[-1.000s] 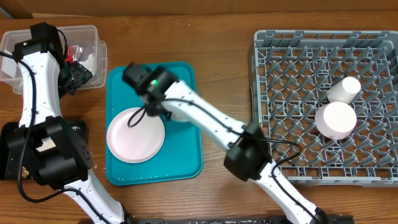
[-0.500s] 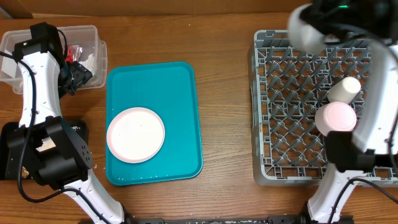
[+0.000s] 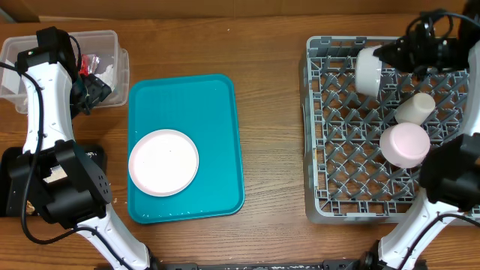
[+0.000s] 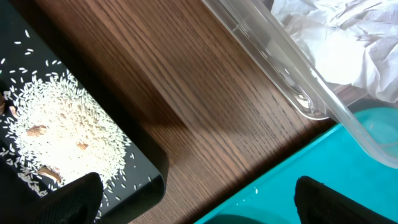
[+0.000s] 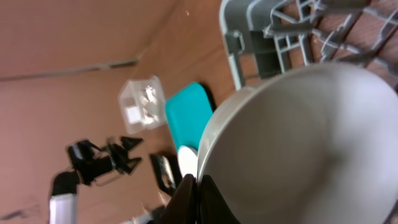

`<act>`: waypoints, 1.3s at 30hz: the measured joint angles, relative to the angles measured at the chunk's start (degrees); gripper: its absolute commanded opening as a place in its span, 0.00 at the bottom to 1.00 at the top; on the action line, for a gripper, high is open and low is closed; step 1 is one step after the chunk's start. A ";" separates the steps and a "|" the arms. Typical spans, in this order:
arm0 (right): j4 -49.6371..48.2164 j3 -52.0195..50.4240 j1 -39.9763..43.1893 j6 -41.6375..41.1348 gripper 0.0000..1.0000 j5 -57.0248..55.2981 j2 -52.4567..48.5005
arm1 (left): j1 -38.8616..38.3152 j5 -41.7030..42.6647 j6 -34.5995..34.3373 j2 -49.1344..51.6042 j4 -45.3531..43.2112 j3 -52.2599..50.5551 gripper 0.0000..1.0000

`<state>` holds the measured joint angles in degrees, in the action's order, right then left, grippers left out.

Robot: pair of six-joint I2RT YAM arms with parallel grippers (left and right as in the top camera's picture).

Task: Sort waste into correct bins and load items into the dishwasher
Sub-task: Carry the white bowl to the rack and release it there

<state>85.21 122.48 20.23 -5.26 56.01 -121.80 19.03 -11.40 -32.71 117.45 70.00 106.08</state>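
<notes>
**White bowl gripped over the rack, plate on the teal tray**

On my wooden worktop (image 3: 274,112), the grey dish rack (image 3: 309,150) fills the right side and the teal serving tray (image 3: 221,135) lies left of centre. The round pale plate (image 3: 163,162) sits flat on the near left part of that tray.

At the far left corner stands the clear tub (image 3: 112,37), and the black tray (image 4: 140,158) lies nearer me along the left edge.

My right pincer (image 5: 198,190) is clamped on the rim of the white bowl (image 3: 367,69), holding it tipped on its side over the rack's far left area. I cannot tell whether it touches the pegs.

A small pink bowl (image 3: 405,144) sits upside down in the rack. The small white cup (image 3: 415,107) lies on its side just behind it.

My left pincer (image 4: 198,186) hangs spread wide and holds nothing, beside the tub's wall.

The crumpled napkin (image 4: 336,43) and red wrapper (image 3: 91,61) are in the tub. The rice crumbs (image 4: 62,118) and brown bits (image 4: 37,130) lie in the black tray.
</notes>
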 measured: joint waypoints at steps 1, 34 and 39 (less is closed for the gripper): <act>-1.49 -2.40 0.70 0.33 0.04 1.22 0.00 | 0.00 0.00 0.00 0.00 0.02 0.00 1.00; -14.93 -16.28 5.33 -4.46 0.04 7.26 0.46 | 0.00 0.00 0.00 0.00 0.02 0.00 1.00; -13.46 -16.24 8.39 -5.66 0.04 3.26 0.46 | -0.02 0.00 0.00 0.00 0.02 0.00 1.00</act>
<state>71.75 106.24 28.62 -10.92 59.27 -121.34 19.00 -11.40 -32.71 117.45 70.02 106.08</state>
